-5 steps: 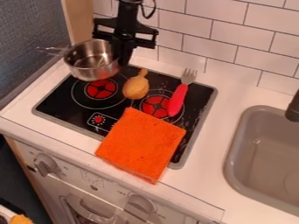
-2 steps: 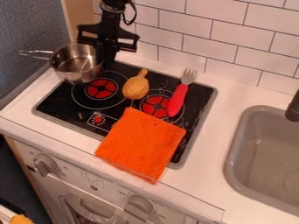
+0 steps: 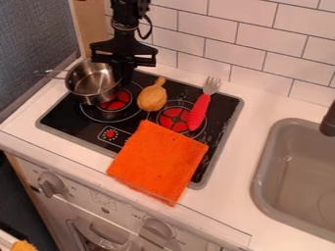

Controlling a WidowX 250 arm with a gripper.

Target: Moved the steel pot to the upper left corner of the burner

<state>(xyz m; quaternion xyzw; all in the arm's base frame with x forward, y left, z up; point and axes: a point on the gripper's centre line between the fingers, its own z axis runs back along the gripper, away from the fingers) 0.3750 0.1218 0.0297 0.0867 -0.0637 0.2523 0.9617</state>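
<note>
1. We see gripper (image 3: 124,77) pinching steel pot (image 3: 91,84) by its right rim.
2. We mark pot at stove's (image 3: 62,109) far left corner, partly covering left burner (image 3: 116,102).

Near the gripper (image 3: 126,76) there lay one yellow-brown toy (image 3: 152,98), a drumstick perhaps. A fork with pink handle (image 3: 199,112) lay farther from it, and an orange cloth (image 3: 159,162) farther still. The grey sink (image 3: 260,174) and the dark tap (image 3: 329,120) were well apart from it.
</note>
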